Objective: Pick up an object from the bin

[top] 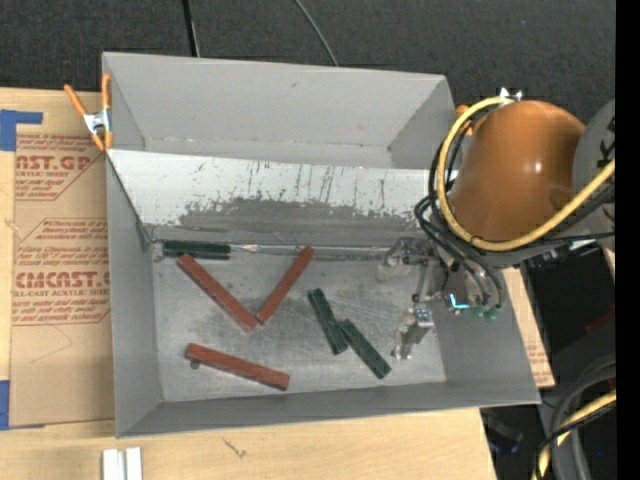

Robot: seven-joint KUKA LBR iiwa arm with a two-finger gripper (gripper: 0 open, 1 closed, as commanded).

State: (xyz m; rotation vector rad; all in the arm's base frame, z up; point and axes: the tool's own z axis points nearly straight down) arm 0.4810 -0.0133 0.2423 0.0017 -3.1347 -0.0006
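Observation:
My gripper hangs low over the bin's right side, close to the floor. Just to its left lies a dark green bar, slanting toward the front right, its near end close beside the gripper. A second dark green bar lies crossed against the first, a little further left. I see nothing held in the gripper.
Two red-brown bars meet in a V at the bin's middle left. A third red-brown bar lies near the front left. Another dark green bar rests along the back wall at the left. The right wall is close behind the gripper.

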